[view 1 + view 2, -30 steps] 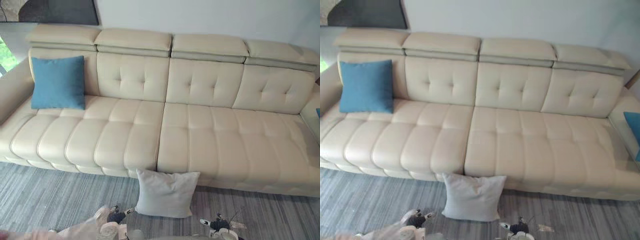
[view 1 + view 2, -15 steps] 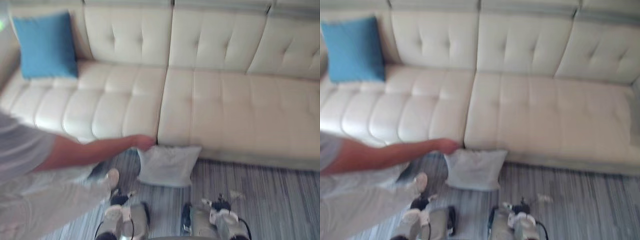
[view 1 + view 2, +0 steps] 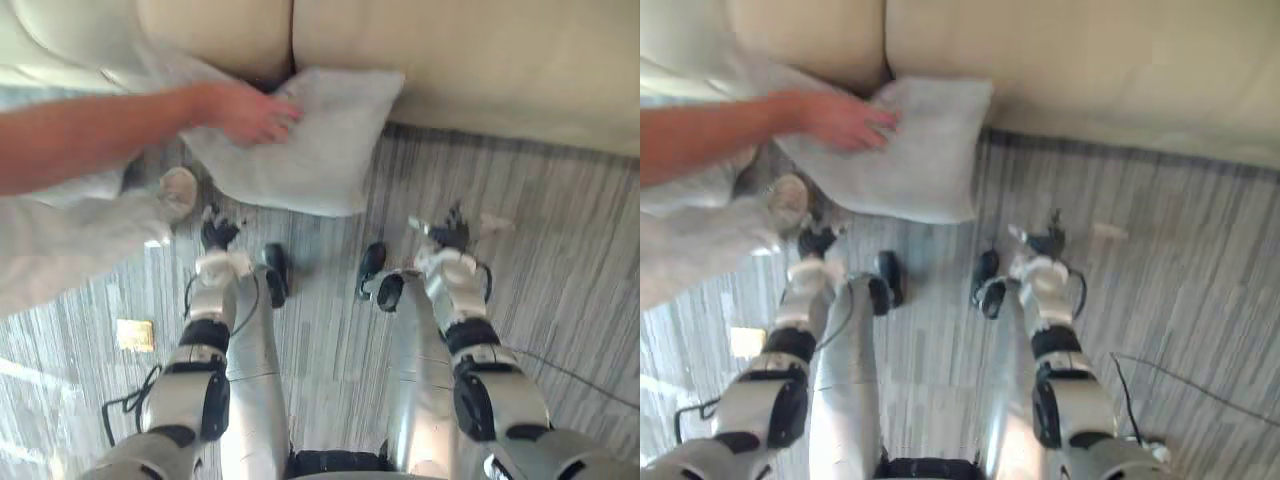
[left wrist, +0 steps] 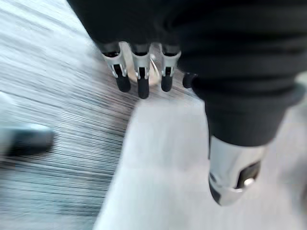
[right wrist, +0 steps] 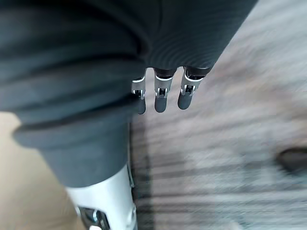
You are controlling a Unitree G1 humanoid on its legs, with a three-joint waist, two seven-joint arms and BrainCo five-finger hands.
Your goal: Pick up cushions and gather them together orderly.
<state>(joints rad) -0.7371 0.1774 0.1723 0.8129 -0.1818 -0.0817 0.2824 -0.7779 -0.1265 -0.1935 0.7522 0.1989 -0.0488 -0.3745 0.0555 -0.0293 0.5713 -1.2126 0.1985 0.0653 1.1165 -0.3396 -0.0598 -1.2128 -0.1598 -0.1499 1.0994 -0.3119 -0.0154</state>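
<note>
At the foot of the sofa (image 3: 480, 60), up at twelve o'clock in the head views, the pale grey cushion (image 3: 320, 150) lies on the striped floor (image 3: 570, 260) with its top edge against the sofa front. A person's hand (image 3: 245, 110), in from nine o'clock, rests on its upper left part. So the pick-up is not yet begun; I'd call this the approach. Both arms slant down and forward. The left hand (image 3: 216, 233) sits at seven o'clock of the cushion and the right hand (image 3: 447, 232) at four o'clock, each near it but apart. The left fingers (image 4: 139, 76) are straight and released, grasping nothing. The pale blurred surface beneath them may be the cushion, though I can't be sure. The right fingers (image 5: 160, 98) are loose too, empty over the floor. The next move likely calls for a forward reach, low and wide, taking the soft cushion by its sides once that person's hand is clear.
</note>
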